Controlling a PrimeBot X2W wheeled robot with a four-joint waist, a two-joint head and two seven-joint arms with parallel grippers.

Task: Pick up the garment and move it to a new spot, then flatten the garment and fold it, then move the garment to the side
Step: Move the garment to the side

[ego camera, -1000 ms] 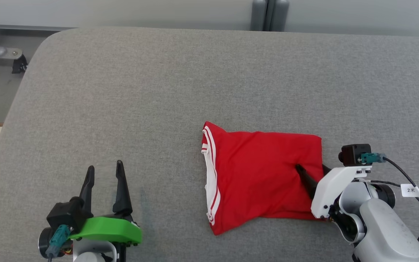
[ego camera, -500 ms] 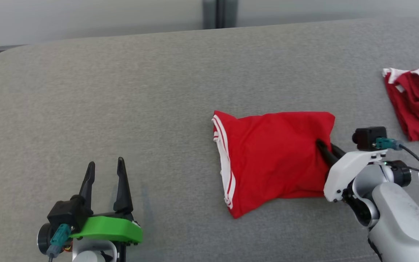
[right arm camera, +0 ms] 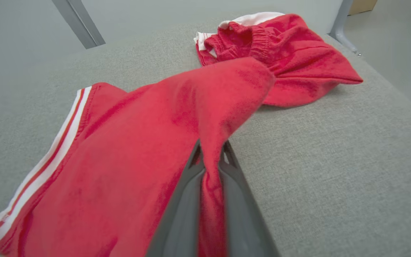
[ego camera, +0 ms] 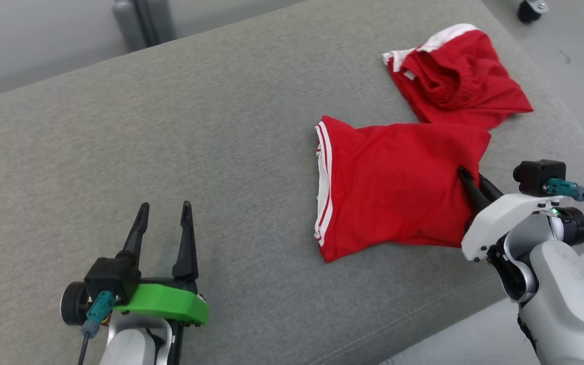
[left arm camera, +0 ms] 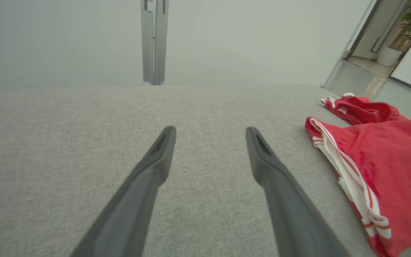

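A folded red garment (ego camera: 393,185) with white stripes along its left hem lies on the grey padded table (ego camera: 170,126). My right gripper (ego camera: 469,177) is shut on the garment's right edge; in the right wrist view the red cloth (right arm camera: 177,142) is pinched between the two dark fingers (right arm camera: 237,200) and lifted into a ridge. My left gripper (ego camera: 165,210) stands open over bare table at the lower left, well apart from the garment (left arm camera: 380,171), which lies to its right.
A second red garment (ego camera: 454,76) with a white waistband lies crumpled at the table's far right corner, just touching the folded one. The table's right edge runs close beside my right arm, with floor (ego camera: 566,45) beyond. A grey post (ego camera: 142,23) stands behind the table.
My right gripper has shut on the garment's right edge. The head camera has turned right, bringing the second red garment and the table's right edge into view. The left gripper stays open.
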